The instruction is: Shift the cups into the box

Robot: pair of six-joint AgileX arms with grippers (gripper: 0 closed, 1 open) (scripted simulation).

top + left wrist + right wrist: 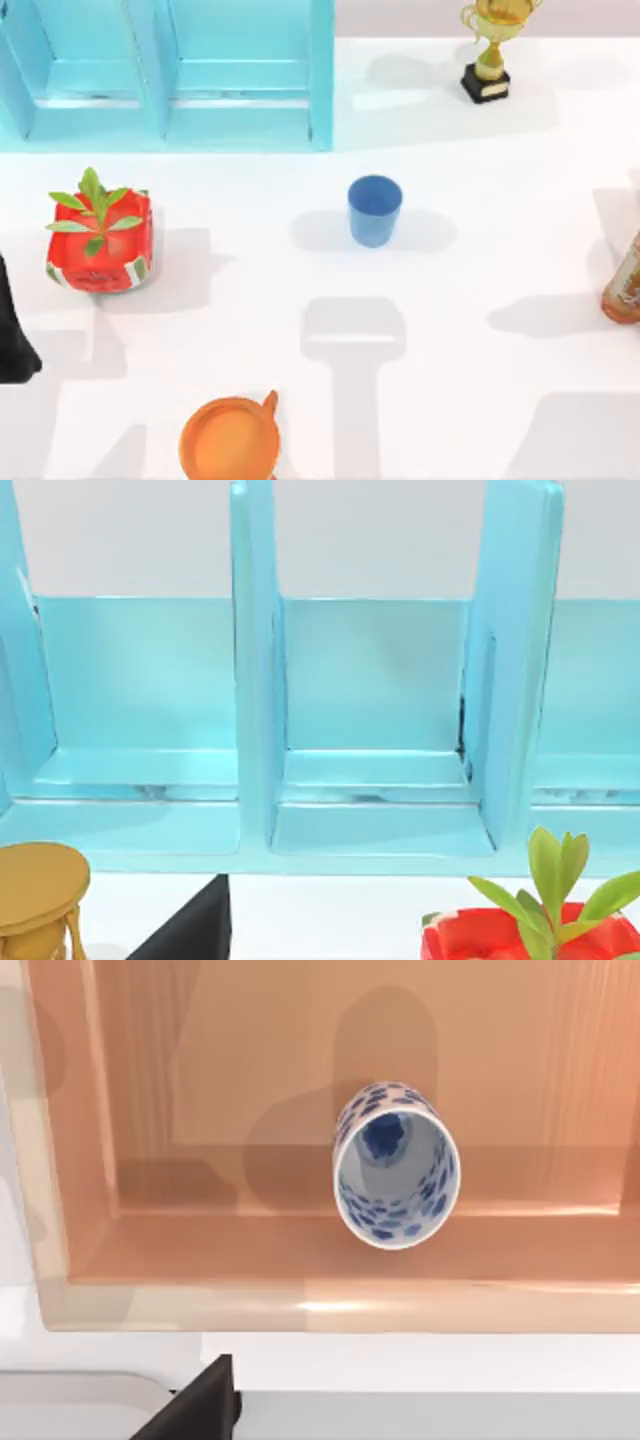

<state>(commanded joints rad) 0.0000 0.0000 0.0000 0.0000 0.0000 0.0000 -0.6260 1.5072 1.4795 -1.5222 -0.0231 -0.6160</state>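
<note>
Trouble from here is mostly about the blue cup (375, 210): it stands upright and alone mid-table, nothing touching it, a bit right of the light blue shelf unit (170, 80) at the far left. A tapered tumbler like that could tip or skid if the fingers close too high or come in off-centre, and that's my guess, not something showing yet.

The white cup with blue floral pattern (395, 1165) already sits inside the wooden box (200, 1290), seen from the right wrist camera looking down into it, close to the box's near wall. So dropping the blue one in carelessly could knock it over.

Other clutter to sweep by accident: a red planter with a green plant (100, 240) at the left, an orange pot (230, 440) at the near edge, a gold trophy (490, 50) far right, and a brown bottle (625, 280) at the right edge.

Pose-wise, the right arm hangs above the box, camera facing straight into it. The left arm sits at the left side, facing the shelf unit. Can't tell how the jaws stand on either one.
</note>
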